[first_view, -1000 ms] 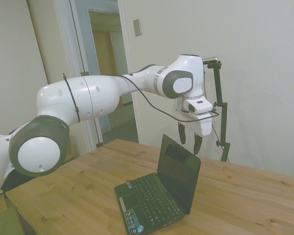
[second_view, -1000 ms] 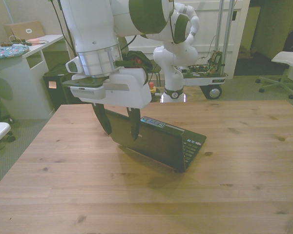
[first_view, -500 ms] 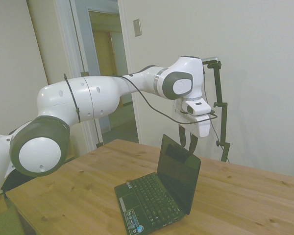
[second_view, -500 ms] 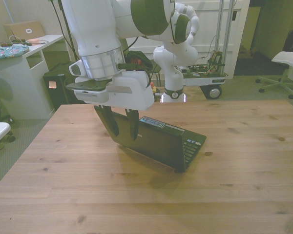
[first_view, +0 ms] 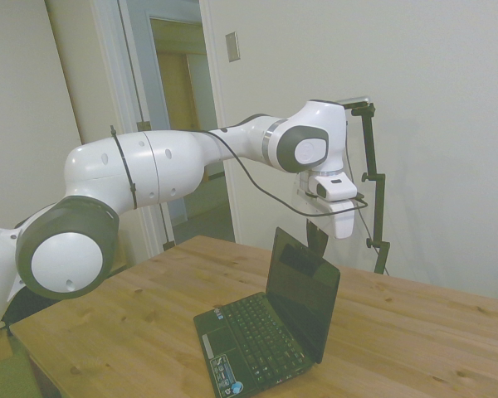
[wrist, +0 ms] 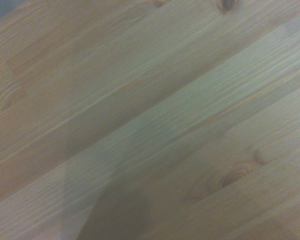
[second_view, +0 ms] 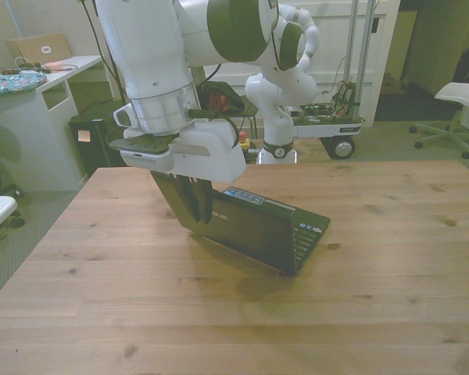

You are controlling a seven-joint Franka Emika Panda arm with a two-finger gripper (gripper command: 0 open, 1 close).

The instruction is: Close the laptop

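Observation:
A small black laptop (first_view: 270,330) stands open on the wooden table (first_view: 423,332), its lid (first_view: 304,292) upright and its keyboard facing away from the front camera. In the front view I see the lid's back (second_view: 246,226). My gripper (second_view: 201,217) hangs partly open just behind the lid's top edge, near the corner at the front view's left, its dark fingers close together with nothing between them. From the side, the gripper (first_view: 319,243) shows just above and behind the lid's upper edge. The wrist view holds only blurred table planks (wrist: 150,120).
A white desk (second_view: 55,78) stands beyond the table at the front view's left. An office chair (second_view: 461,98) is at the right and a wheeled cart (second_view: 336,125) behind the table. In the side view, a wall and an open doorway (first_view: 183,124) lie behind.
The fingers went from spread apart a second ago to close together now. The hand turned slightly and stayed behind the lid's top edge. The laptop has not moved.

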